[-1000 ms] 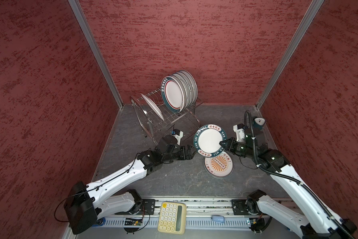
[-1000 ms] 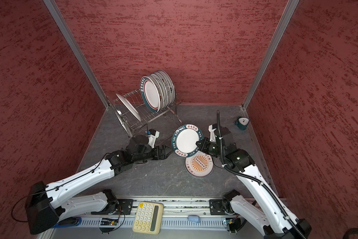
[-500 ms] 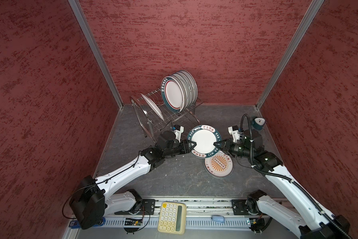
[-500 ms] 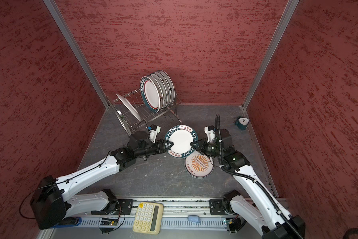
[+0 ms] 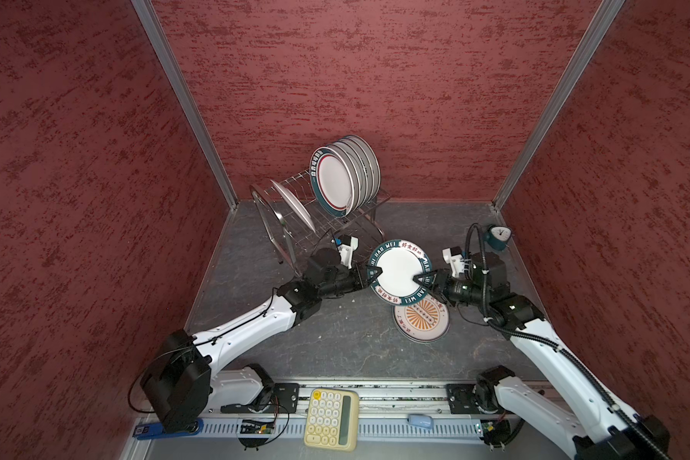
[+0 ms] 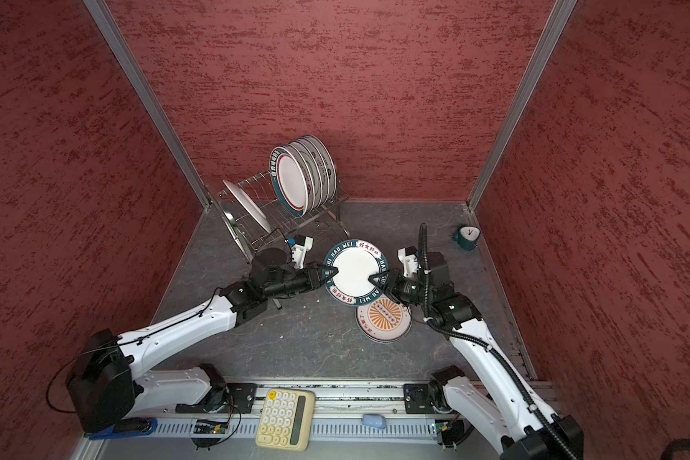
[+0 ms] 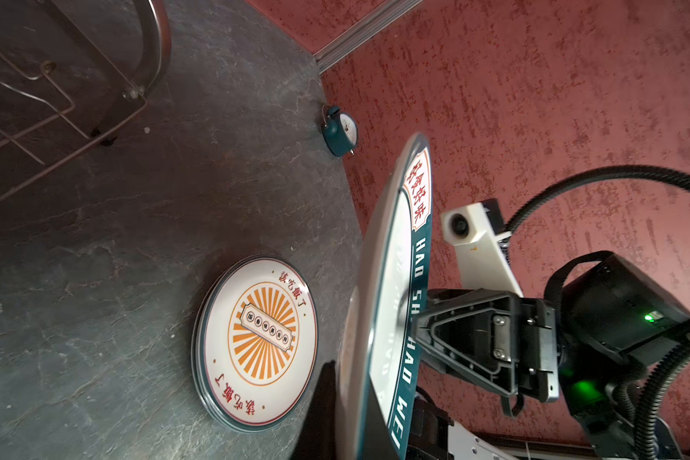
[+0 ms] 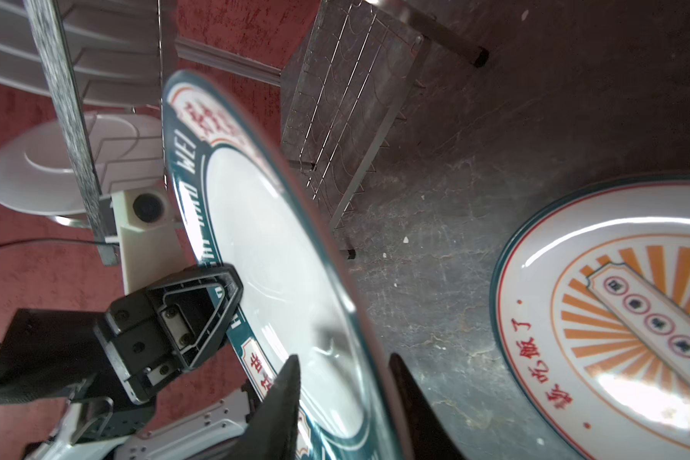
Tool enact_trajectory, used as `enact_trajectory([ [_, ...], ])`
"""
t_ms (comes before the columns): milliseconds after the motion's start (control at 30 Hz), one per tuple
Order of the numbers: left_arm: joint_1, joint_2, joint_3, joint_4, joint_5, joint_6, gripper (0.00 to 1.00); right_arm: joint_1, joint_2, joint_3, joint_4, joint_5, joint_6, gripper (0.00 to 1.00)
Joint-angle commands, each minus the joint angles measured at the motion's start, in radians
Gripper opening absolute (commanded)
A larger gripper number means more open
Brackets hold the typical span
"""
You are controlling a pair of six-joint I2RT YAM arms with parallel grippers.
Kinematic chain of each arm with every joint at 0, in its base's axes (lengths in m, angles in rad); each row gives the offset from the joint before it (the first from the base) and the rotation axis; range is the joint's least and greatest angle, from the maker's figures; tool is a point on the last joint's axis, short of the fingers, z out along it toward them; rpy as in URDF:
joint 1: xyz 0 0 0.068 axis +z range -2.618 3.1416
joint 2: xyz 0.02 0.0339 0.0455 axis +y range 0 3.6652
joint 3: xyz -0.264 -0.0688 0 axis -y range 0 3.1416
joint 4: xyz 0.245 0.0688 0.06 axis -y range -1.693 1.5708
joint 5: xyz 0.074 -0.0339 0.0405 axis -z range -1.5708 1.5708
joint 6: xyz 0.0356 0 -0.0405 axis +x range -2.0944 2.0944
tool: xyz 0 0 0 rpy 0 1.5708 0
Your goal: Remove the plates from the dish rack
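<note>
Cream-yellow calculator (image 5: pixel 331 418) and small pale-blue object (image 5: pixel 419 421) on the front rail (image 5: pixel 375 428), well in front of the dish rack (image 5: pixel 295 184). Next, grey stone-look table (image 5: pixel 335 338). Flat on it, in front of the rack and off to its right, sunburst plate (image 5: pixel 421 318): orange rays, red characters around. Just behind that, between it and the rack and held clear of the table, teal-rimmed plate (image 5: pixel 399 271) lettered HAO WEI, face up, slightly tilted, covering the sunburst plate's far edge in both top views. Pinched tight on its rim on the side toward the rack, left gripper (image 5: pixel 376 272), one finger on the white face, the other underneath. At the opposite rim, the side away from the rack, right gripper (image 5: pixel 418 278): fingers (image 8: pixel 283 406) parted, straddling the edge, a gap to the underside visible in the right wrist view; contact of the upper finger with the face impossible to tell. Farther back, the rack itself, shiny steel wire. On its top shelf, row of plates (image 5: pixel 345 175) upright on edge at the rack's right end, the front one teal-rimmed with a white centre; toward the rack's left end, single white plate (image 5: pixel 295 209) leaning alone. Well to the right of the rack, small teal alarm clock (image 5: pixel 498 237). Behind the rack, red textured walls (image 5: pixel 355 79).
</note>
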Motion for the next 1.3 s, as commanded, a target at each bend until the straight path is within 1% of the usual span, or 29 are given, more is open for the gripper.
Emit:
enact_trajectory([
  [0,-0.014,0.035,-0.014,-0.085,0.013,0.047,0.00,-0.016,-0.010,0.091,-0.137,0.157,-0.072,0.54],
  [33,-0.015,0.042,-0.011,-0.093,0.013,0.044,0.00,-0.018,-0.010,0.130,-0.228,0.267,-0.107,0.60],
  [133,-0.030,0.069,-0.003,-0.113,0.010,0.045,0.00,-0.025,-0.004,0.211,-0.415,0.518,-0.164,0.68],
  [200,-0.042,0.096,0.003,-0.117,0.001,0.045,0.00,-0.028,0.006,0.240,-0.484,0.637,-0.175,0.71],
  [233,-0.047,0.114,0.008,-0.123,-0.004,0.045,0.00,-0.031,0.011,0.247,-0.505,0.684,-0.178,0.75],
  [333,-0.057,0.173,0.026,-0.125,-0.005,0.037,0.00,-0.034,0.021,0.254,-0.538,0.780,-0.180,0.77],
  [400,-0.068,0.205,0.040,-0.126,-0.007,0.034,0.00,-0.038,0.020,0.257,-0.540,0.796,-0.182,0.79],
  [467,-0.081,0.234,0.061,-0.134,-0.014,0.040,0.00,-0.037,0.021,0.266,-0.547,0.807,-0.188,0.83],
  [667,-0.106,0.342,0.134,-0.148,-0.011,0.040,0.00,-0.037,0.018,0.302,-0.562,0.804,-0.217,0.84],
  [833,-0.125,0.425,0.198,-0.206,-0.024,0.027,0.10,-0.038,0.037,0.341,-0.577,0.779,-0.256,0.85],
  [967,-0.130,0.474,0.224,-0.220,-0.025,0.018,0.11,-0.037,0.054,0.388,-0.580,0.758,-0.292,0.86],
  [1033,-0.133,0.495,0.239,-0.225,-0.028,0.016,0.13,-0.037,0.063,0.417,-0.577,0.741,-0.309,0.90],
  [1167,-0.149,0.541,0.300,-0.291,-0.058,0.026,0.24,-0.037,0.084,0.498,-0.570,0.700,-0.352,0.95],
  [1200,-0.155,0.552,0.319,-0.314,-0.064,0.028,0.29,-0.037,0.089,0.518,-0.566,0.687,-0.361,0.95],
  [1233,-0.159,0.560,0.335,-0.333,-0.075,0.028,0.36,-0.038,0.094,0.536,-0.563,0.682,-0.368,0.96],
  [1267,-0.167,0.570,0.352,-0.356,-0.085,0.029,0.41,-0.037,0.101,0.556,-0.561,0.676,-0.376,0.96],
])
